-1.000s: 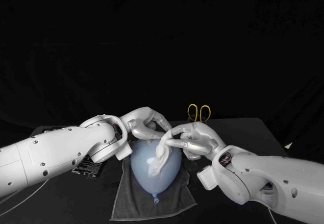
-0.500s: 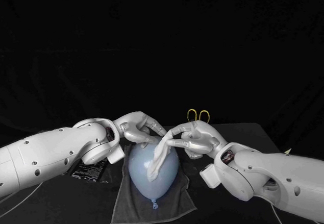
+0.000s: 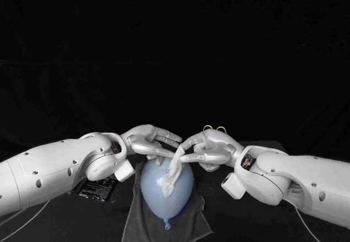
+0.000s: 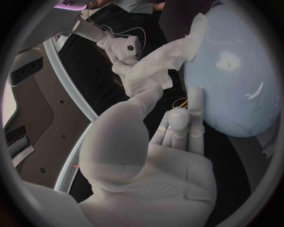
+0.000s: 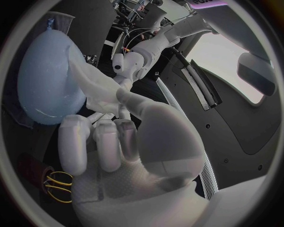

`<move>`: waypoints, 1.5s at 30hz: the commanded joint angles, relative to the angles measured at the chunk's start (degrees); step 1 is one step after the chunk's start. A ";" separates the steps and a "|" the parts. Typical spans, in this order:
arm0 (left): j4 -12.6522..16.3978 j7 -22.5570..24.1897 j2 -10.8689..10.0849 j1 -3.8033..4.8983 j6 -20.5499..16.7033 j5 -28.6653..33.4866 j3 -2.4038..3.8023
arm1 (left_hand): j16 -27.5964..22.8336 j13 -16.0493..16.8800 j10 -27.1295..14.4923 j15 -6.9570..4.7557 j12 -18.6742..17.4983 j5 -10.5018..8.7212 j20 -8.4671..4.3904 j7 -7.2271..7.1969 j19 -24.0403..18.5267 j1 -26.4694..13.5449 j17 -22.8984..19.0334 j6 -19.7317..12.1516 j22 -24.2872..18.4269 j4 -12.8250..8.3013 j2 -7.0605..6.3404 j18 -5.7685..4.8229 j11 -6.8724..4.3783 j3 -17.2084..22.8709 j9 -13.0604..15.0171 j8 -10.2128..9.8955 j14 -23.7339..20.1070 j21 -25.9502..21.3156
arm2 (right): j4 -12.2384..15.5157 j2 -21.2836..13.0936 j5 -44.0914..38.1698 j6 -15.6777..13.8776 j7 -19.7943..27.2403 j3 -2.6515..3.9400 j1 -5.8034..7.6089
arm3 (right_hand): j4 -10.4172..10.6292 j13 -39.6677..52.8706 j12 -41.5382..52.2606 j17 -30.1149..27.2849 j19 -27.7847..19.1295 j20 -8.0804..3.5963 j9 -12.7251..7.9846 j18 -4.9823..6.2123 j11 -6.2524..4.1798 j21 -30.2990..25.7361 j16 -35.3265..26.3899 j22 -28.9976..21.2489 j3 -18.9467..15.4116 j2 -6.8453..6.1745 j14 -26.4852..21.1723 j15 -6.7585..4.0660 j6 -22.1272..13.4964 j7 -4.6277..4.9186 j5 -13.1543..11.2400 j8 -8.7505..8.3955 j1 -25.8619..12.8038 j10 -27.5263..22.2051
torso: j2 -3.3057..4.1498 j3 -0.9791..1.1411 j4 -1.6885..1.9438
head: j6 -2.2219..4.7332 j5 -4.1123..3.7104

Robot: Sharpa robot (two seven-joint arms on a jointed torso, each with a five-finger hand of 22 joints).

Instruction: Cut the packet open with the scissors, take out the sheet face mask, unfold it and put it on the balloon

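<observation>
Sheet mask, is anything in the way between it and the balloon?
Nothing visible does. The sheet mask, bunched and pinched in the right hand, already hangs against the top of the balloon.

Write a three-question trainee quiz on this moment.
1. True or false: the balloon lies on a towel.
2. What holds the mask? A) left hand alone B) right hand alone C) both hands
3. Fill in: the scissors show just beyond the ___ hand.
Key: 1 true; 2 B; 3 right.
</observation>
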 commanded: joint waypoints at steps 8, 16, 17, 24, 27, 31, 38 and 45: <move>-0.44 1.61 0.30 0.06 4.34 4.53 0.06 | -1.55 -0.03 -4.15 -0.79 -1.48 -0.01 -0.56 -1.40 2.11 4.60 -3.27 -4.15 -2.90 4.37 2.29 0.93 -1.32 -12.74 0.00 -2.13 -1.54 -3.92 | -1.65 0.68 -3.37 10.18 -1.03 0.06 2.30 | 0.05 15.05 0.19 15.05 3.07 -0.45 0.13 -0.40 -0.44 0.40 0.20 12.93 0.45 0.05 6.00 -0.32 0.44 -0.13 0.26 0.35 -0.80 5.88 | 0.00 -0.06 0.01 | 0.69 0.10; -1.41 0.92 0.20 0.13 10.97 4.26 0.08 | -0.90 0.22 -0.16 -1.56 0.14 0.05 -1.71 -1.16 3.15 11.11 -0.17 3.23 -1.79 -0.34 4.25 0.88 -1.65 -7.38 1.49 0.37 0.34 -2.06 | -3.25 1.10 -4.42 10.56 -0.69 0.17 4.22 | -0.03 15.05 0.19 15.05 3.11 -0.44 0.22 -0.42 -0.45 0.51 0.20 12.96 0.70 0.11 6.00 -0.30 0.42 -0.15 0.27 0.48 -0.90 5.88 | 0.44 0.14 -0.04 | 1.37 0.24; -1.68 0.96 0.23 0.15 11.83 4.69 0.08 | -0.90 0.17 0.22 -1.59 0.19 0.06 -1.77 -1.18 2.96 11.02 0.04 3.88 -1.38 -1.01 4.34 0.87 -1.66 -6.34 1.62 0.51 0.51 -1.50 | -3.49 1.21 -4.71 10.69 -0.70 0.18 4.58 | -0.07 15.05 0.19 15.05 3.16 -0.44 0.25 -0.46 -0.45 0.65 0.20 13.01 0.81 0.14 6.00 -0.30 0.41 -0.15 0.27 0.53 -0.93 5.88 | 0.57 0.14 -0.07 | 1.54 0.22; -3.65 1.00 0.71 0.55 16.59 9.21 0.12 | -0.94 0.05 1.77 -1.32 -0.21 0.08 -1.57 -0.62 1.46 8.58 0.35 5.82 0.66 -3.96 4.26 0.88 -1.11 -0.67 1.95 0.44 0.92 1.15 | -4.93 1.76 -7.38 11.64 -0.93 0.20 6.54 | -0.14 15.05 0.19 15.05 3.25 -0.43 0.30 -0.51 -0.46 0.88 0.20 13.08 0.97 0.16 6.00 -0.29 0.39 -0.16 0.26 0.60 -0.98 5.88 | 1.05 0.17 -0.11 | 2.30 0.12; -4.64 0.82 1.03 0.95 19.51 12.43 0.12 | -0.54 0.12 3.36 -0.86 0.03 0.09 -1.26 0.21 1.31 7.36 1.46 7.12 1.10 -4.62 4.50 0.89 -0.29 1.09 2.16 0.58 1.59 1.81 | -5.33 2.01 -8.75 12.09 -1.07 0.20 7.10 | -0.16 15.05 0.19 15.05 3.27 -0.43 0.32 -0.52 -0.46 0.92 0.20 13.09 1.01 0.16 6.00 -0.29 0.39 -0.16 0.26 0.62 -0.99 5.88 | 1.24 0.23 -0.10 | 2.46 0.14; -5.64 0.29 1.56 1.46 22.52 15.26 0.13 | -0.04 0.10 5.90 0.00 0.24 0.09 -0.67 1.19 1.23 6.36 3.09 8.53 1.52 -5.67 4.80 0.86 0.87 3.33 2.34 0.64 2.50 2.51 | -5.60 2.39 -9.90 12.35 -1.12 0.20 7.43 | -0.16 15.05 0.19 15.05 3.27 -0.43 0.32 -0.52 -0.46 0.92 0.20 13.09 1.01 0.16 6.00 -0.29 0.39 -0.16 0.26 0.62 -0.99 5.88 | 1.43 0.29 -0.06 | 2.66 0.26; -6.27 -0.64 2.56 2.03 24.47 16.06 0.12 | 0.62 0.03 9.07 2.62 -0.40 -0.01 1.85 1.96 0.72 1.97 4.06 10.21 1.10 -4.52 4.49 0.87 2.09 3.57 2.50 0.43 2.86 2.11 | -5.73 2.67 -10.69 12.03 -1.06 0.21 7.62 | -0.22 15.05 0.19 15.05 3.26 -0.43 0.36 -0.52 -0.47 0.91 0.20 13.09 1.11 0.15 6.00 -0.28 0.39 -0.17 0.26 0.68 -1.02 5.88 | 1.91 0.34 -0.14 | 3.31 0.35; -6.49 -0.69 3.29 2.28 23.52 16.24 0.12 | 1.23 0.18 11.91 3.60 -0.45 -0.05 2.91 2.23 0.87 -0.69 4.80 10.40 -0.22 -2.05 4.26 0.94 2.83 1.56 2.51 0.05 2.90 0.51 | -5.39 2.76 -10.68 11.70 -1.01 0.21 7.67 | -0.25 15.05 0.19 15.05 3.29 -0.43 0.38 -0.53 -0.47 0.97 0.20 13.10 1.17 0.16 6.00 -0.28 0.39 -0.17 0.26 0.71 -1.04 5.88 | 2.27 0.38 -0.08 | 3.48 0.49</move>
